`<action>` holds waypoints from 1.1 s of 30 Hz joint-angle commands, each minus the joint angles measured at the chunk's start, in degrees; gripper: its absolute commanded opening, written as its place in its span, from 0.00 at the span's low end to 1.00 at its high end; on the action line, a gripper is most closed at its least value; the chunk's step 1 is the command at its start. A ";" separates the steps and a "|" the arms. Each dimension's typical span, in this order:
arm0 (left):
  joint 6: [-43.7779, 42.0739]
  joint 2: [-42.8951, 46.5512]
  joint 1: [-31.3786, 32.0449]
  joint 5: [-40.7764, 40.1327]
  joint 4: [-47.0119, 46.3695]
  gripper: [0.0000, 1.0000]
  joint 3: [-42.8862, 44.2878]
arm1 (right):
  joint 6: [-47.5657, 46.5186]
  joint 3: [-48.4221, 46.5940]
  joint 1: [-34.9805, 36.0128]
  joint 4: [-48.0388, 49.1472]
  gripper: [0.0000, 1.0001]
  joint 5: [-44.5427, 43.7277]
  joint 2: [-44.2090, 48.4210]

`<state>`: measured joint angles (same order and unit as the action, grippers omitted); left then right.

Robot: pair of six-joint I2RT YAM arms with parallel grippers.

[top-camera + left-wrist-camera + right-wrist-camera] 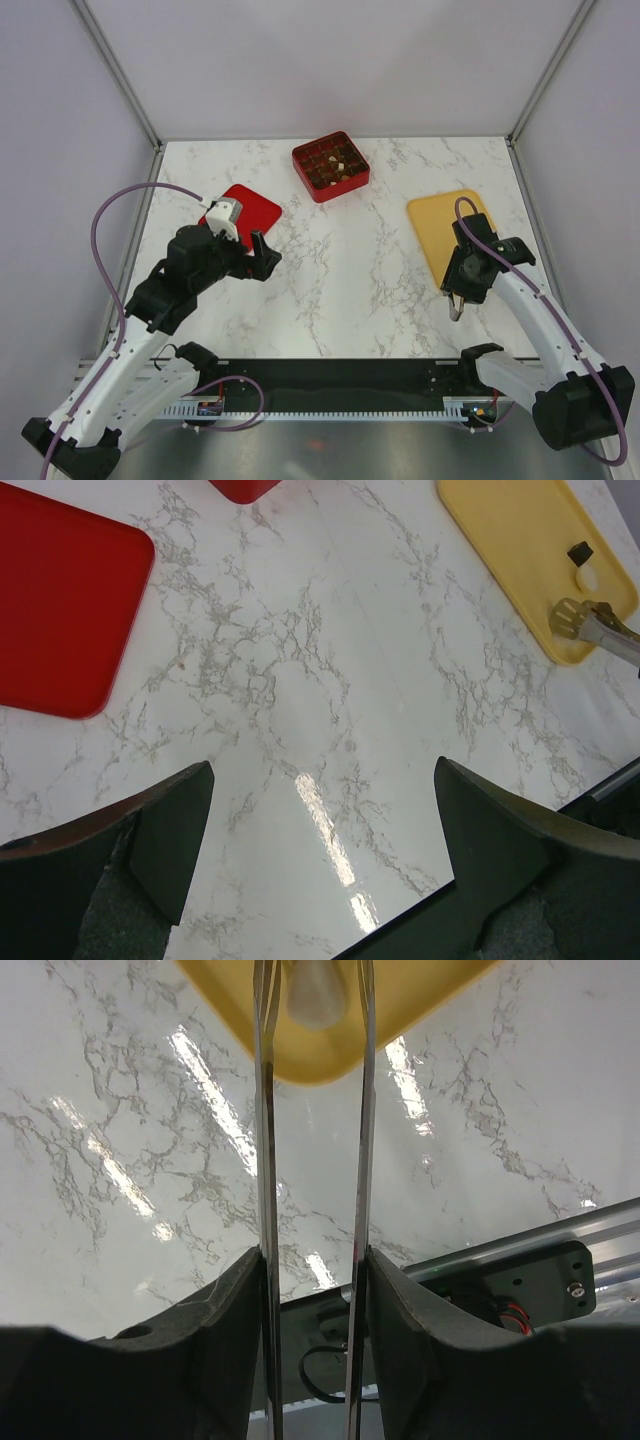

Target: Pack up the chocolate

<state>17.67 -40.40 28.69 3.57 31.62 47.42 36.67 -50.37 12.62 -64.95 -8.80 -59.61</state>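
Observation:
Several small chocolate pieces, dark brown and a few pale, lie in the red gridded box (330, 166) at the back centre. In the left wrist view one dark piece (579, 552) and one pale piece (586, 577) lie on the yellow tray (520, 550). My right gripper (466, 285) is shut on metal tongs (264, 1110) at the tray's near edge (440, 262). The pale piece (315, 995) lies beyond the tong tips, which stand apart. My left gripper (263, 255) is open and empty over bare table (325, 780).
A flat red lid (245, 208) lies at the back left beside my left arm, also showing in the left wrist view (60, 600). White walls and metal posts enclose the marble table. The black base rail (330, 400) runs along the near edge.

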 commanded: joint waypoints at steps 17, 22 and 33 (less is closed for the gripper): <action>-1.85 0.76 -0.12 0.65 -0.85 1.00 0.57 | -2.39 -2.19 -0.05 -4.14 0.49 2.82 2.57; -1.94 0.59 -0.12 0.56 -0.77 1.00 0.57 | -3.18 -2.89 -0.05 -3.70 0.40 2.91 1.70; -1.94 0.76 -0.12 0.21 -0.77 1.00 0.48 | -4.67 -12.38 0.03 -0.71 0.33 -1.92 -6.03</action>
<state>17.69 -40.23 28.69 3.57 31.62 47.42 32.97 -58.48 12.62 -67.48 -7.88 -63.90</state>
